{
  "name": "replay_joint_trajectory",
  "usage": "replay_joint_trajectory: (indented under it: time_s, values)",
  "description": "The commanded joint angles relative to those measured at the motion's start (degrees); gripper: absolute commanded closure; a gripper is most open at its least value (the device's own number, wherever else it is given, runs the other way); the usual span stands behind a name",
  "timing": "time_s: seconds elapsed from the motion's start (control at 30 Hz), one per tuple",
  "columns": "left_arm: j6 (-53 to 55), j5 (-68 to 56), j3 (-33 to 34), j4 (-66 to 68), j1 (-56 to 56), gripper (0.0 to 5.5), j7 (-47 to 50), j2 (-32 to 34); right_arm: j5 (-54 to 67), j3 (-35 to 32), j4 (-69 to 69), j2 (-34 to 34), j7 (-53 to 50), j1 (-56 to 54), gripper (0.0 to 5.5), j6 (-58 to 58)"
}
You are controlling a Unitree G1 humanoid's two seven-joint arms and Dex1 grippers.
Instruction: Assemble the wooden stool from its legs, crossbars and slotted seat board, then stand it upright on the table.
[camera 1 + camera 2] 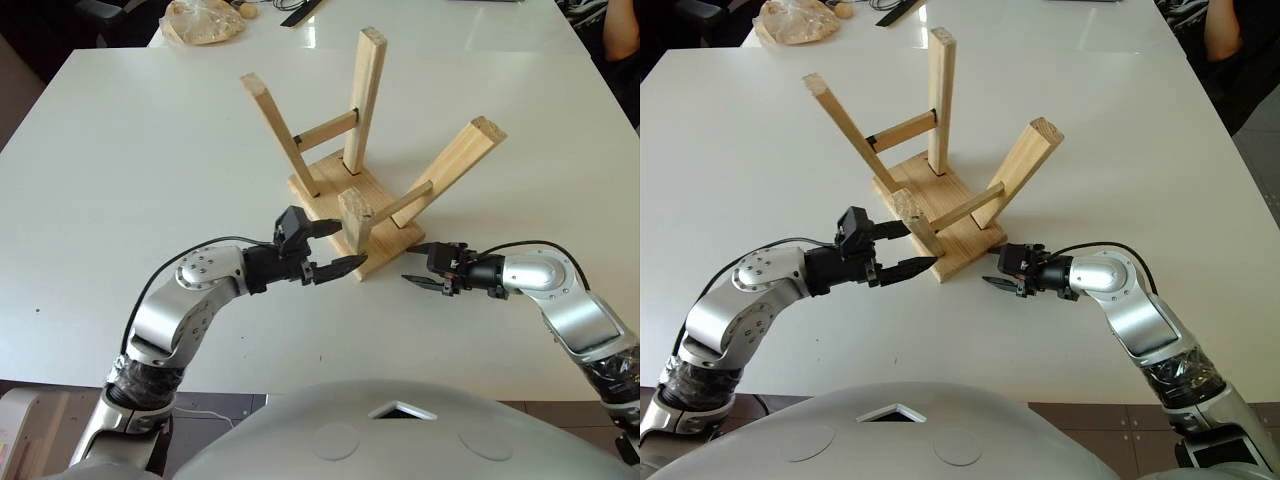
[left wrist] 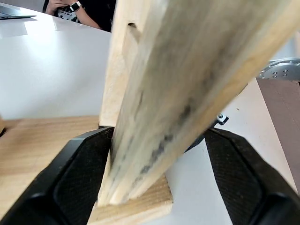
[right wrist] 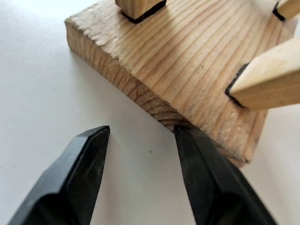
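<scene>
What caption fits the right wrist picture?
Open black right tool at one corner of pale wooden seat board on white table.

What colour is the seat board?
Seat board: pale wood, curved grain; clearest in right wrist view.

No readable text showing, nothing printed appearing on the stool [image 1: 335, 195], none on the table [image 1: 150, 150], no labels, numbers or signs.

Upturned wooden stool [image 1: 352, 190], legs skyward.
Left gripper [image 1: 338, 248] straddles its six-o'clock leg [image 1: 355, 218]; right gripper [image 1: 415, 281] lies just beside the seat board [image 1: 388, 236], at four o'clock.
</scene>
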Motion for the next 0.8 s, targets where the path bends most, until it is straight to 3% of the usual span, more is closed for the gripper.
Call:
replay_joint_trajectory:
  time_s: [0.03, 0.13, 0.27, 0.53, 0.63, 0.8]
  values:
    - [0.82, 1.1, -3.58, 2.76, -5.94, 1.96, 2.65, -5.86, -3.79, 1.35, 6.81, 1.23, -1.26, -2.71, 2.96, -0.52]
    - [0.65, 2.6, -4.87, 3.21, -5.84, 1.96, 2.96, -6.12, -5.08, 1.15, 12.04, 1.69, -2.11, -5.53, 2.96, -2.67]
    - [-1.29, 8.44, -5.43, 5.17, -1.6, 1.96, 2.87, -0.68, -6.57, 0.96, 19.62, 3.02, -3.89, -10.15, 2.96, -5.45]
    - [-4.57, 7.43, 5.56, 2.28, 13.15, 1.96, -3.57, 12.34, -6.0, -1.54, 20.64, 2.08, -5.25, -7.74, 2.96, -6.91]
    - [-9.61, 9.73, 10.89, 9.65, 15.89, 1.96, -3.47, 14.04, -5.6, -2.69, 17.18, 0.91, -5.85, -2.81, 2.96, -6.34]
    - [-21.7, 16.93, 15.77, 31.43, 4.26, 1.96, 7.43, 8.97, -6.59, -2.02, 12.76, 0.78, -6.19, 1.3, 2.96, -5.52]
